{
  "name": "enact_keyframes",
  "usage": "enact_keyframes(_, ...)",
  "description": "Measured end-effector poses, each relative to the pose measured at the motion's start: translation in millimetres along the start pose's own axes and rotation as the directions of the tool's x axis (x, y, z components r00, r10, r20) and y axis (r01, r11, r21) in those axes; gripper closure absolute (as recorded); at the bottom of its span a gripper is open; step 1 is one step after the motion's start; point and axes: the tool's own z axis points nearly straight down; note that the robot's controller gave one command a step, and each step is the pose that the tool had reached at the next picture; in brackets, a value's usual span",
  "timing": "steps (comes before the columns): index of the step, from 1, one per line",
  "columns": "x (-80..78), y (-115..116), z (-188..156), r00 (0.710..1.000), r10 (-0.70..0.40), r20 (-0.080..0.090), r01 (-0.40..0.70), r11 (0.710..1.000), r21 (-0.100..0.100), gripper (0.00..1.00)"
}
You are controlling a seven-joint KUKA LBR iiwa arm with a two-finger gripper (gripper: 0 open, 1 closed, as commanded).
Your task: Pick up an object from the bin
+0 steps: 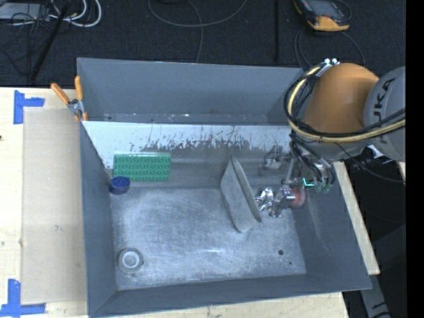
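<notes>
Lying beside end effector point(268, 203): grey slab point(238, 194)

The orange cover point(334, 98) and black cables point(295, 121), up and right of the grey slab point(237, 194), are hiding the wrist and the back corner of the bin point(199, 91) there. Further right of the slab, the arm point(397, 111) is running off the picture's edge. The gripper point(270, 203) is lying too close to the slab's right side to tell touching from apart. Far left of the slab, a blue cap point(119, 185) is covering a corner of the green studded plate point(142, 166). Below and right of the slab, a dark speck point(280, 251) is looking too small to name.
</notes>
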Motion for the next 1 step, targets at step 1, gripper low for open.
enact_keyframes(1, -22.4, 17.0, -58.2, 0.995, 0.094, 0.015, -0.094, 0.996, -0.001, 0.0)
